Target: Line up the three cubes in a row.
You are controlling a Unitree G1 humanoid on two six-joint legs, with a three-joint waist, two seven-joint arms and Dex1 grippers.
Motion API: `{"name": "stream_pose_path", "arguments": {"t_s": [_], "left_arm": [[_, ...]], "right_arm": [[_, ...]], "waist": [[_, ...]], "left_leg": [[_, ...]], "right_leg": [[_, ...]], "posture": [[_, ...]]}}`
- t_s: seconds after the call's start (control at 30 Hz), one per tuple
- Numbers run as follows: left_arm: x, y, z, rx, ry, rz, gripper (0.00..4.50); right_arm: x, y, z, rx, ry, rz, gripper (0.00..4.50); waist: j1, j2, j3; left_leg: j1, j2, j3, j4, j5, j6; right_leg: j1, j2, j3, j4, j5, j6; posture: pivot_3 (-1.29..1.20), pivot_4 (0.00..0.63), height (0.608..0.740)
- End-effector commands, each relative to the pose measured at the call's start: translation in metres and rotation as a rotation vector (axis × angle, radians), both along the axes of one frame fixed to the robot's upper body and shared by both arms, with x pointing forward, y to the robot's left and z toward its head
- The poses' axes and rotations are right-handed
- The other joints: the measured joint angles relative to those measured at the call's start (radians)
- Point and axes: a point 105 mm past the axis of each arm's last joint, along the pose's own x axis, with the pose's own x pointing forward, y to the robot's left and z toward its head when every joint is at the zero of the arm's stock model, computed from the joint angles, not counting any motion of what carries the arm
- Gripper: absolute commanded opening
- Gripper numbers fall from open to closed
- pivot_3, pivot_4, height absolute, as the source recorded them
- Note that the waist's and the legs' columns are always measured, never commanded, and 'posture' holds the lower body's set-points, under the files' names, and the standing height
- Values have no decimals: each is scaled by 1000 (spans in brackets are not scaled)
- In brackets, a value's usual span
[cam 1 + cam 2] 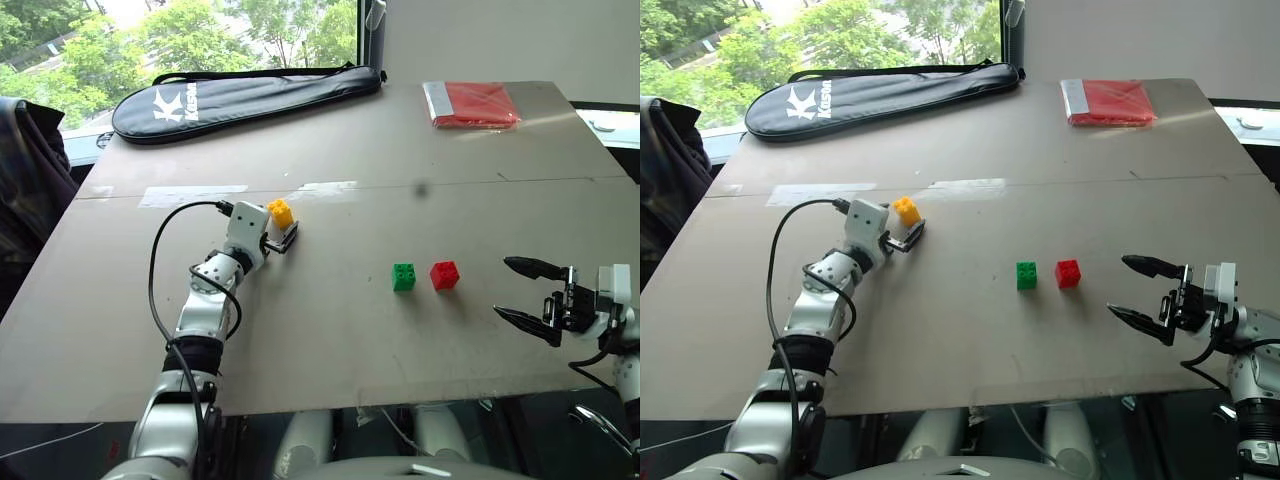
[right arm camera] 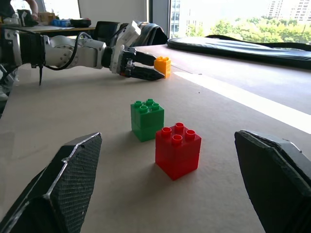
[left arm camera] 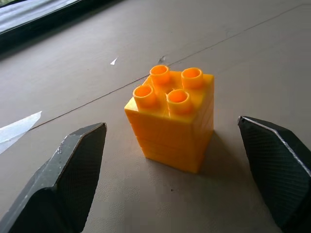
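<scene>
A broad grey-brown counter [image 1: 330,330] made of flat boards fills the scene, with a seam running across it and strips of pale tape [image 1: 193,194] stuck along that seam. Behind it a window looks out on green trees [image 1: 150,40], and a pale wall stands beyond the far right corner. A long black racket bag [image 1: 240,98] lies along the far left edge, and a flat red packet [image 1: 472,104] rests near the far right corner. The yellow cube [image 1: 280,212] sits studs up just in front of the seam on the left; the left gripper [image 1: 287,237] lies low on the counter with its fingers spread to either side of the cube, not touching it. The green cube [image 1: 404,276] and red cube [image 1: 445,275] stand close beside each other, studs up, well apart from the yellow one. The right gripper [image 1: 530,292] hovers near the counter's right front, fingers spread wide and empty, pointing toward the red cube
</scene>
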Motion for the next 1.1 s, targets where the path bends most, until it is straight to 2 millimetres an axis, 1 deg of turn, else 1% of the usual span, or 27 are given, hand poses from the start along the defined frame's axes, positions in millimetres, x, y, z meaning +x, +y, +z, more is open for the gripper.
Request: {"name": "stream_pose_path", "arguments": {"t_s": [0.03,0.1,0.23,0.27,0.33,0.4,0.43,0.47,0.5,0.67,0.77,0.87,0.97,1.03,1.1], "left_arm": [[1,-2,-16,-26,111,-134,4425],[4,-2,-17,-27,133,-161,4425],[1,-9,-21,-87,211,-278,4425],[-2,-8,-23,-69,228,-302,4190],[-6,-7,-27,-44,256,-347,3556],[-9,-6,-29,-43,273,-367,2643],[-10,-5,-29,-38,277,-377,1988],[-11,-4,-29,-34,278,-381,1721],[-11,-3,-28,-35,277,-382,1296],[-13,-4,-21,-62,245,-416,1296],[-21,-13,-15,-46,228,-530,1296],[-34,-30,-10,1,214,-701,1296],[-49,-50,-11,100,219,-883,1296],[-56,-63,-11,146,219,-978,1296],[-58,-73,-11,180,212,-1025,1296]], "right_arm": [[0,-1,11,-2,-44,-4,4500],[0,0,12,-1,-44,-4,4500],[0,0,15,9,-48,-9,4500],[0,0,16,11,-48,-10,4500],[0,0,17,18,-49,-14,4500],[0,-1,18,22,-48,-20,4500],[0,-2,19,23,-49,-22,4500],[0,-2,19,22,-50,-25,4500],[0,-2,19,22,-50,-25,4500],[1,-3,19,22,-52,-32,4500],[2,-3,20,20,-51,-33,4500],[2,-3,20,18,-49,-30,4500],[2,-1,19,17,-47,-26,4500],[2,0,19,16,-46,-23,4500],[0,1,20,15,-46,-21,4500]], "waist": [[1,0,0],[1,0,0],[2,0,0],[1,0,0],[-1,0,0],[-2,0,0],[-2,0,0],[-2,0,0],[-2,0,0],[-2,0,0],[-3,0,0],[-2,0,0],[0,0,0],[1,0,0],[1,-1,0]], "left_leg": [[0,0,0,0,0,0],[0,0,0,0,0,0],[0,-1,-1,0,0,0],[0,-1,-1,0,0,0],[0,-1,-1,0,0,0],[0,-1,0,0,0,0],[0,-1,0,0,0,0],[0,-1,0,0,0,0],[0,-1,0,0,0,0],[0,-1,0,0,0,0],[0,-1,0,0,0,0],[-1,-1,0,0,0,0],[-2,-1,-1,0,0,0],[-2,-1,-1,0,0,0],[-3,-1,-1,0,0,0]], "right_leg": [[1,0,0,0,0,0],[1,0,0,0,0,0],[1,0,-1,0,0,0],[1,0,-1,0,0,0],[1,0,-1,0,0,0],[1,0,-1,-1,0,0],[1,0,-1,-1,0,0],[1,0,-1,-1,0,0],[1,0,-1,-1,0,0],[1,0,-1,-1,0,1],[1,0,-1,-1,0,1],[1,0,-1,-1,0,0],[0,0,-1,-1,0,0],[0,0,-1,-1,0,0],[0,0,-1,-2,0,0]], "posture": [[0,150,694],[0,150,694],[0,150,694],[0,150,694],[0,150,694],[0,150,694],[0,150,694],[0,150,694],[0,150,694],[0,150,694],[0,150,694],[0,150,694],[0,150,694],[0,150,694],[0,150,694]]}}
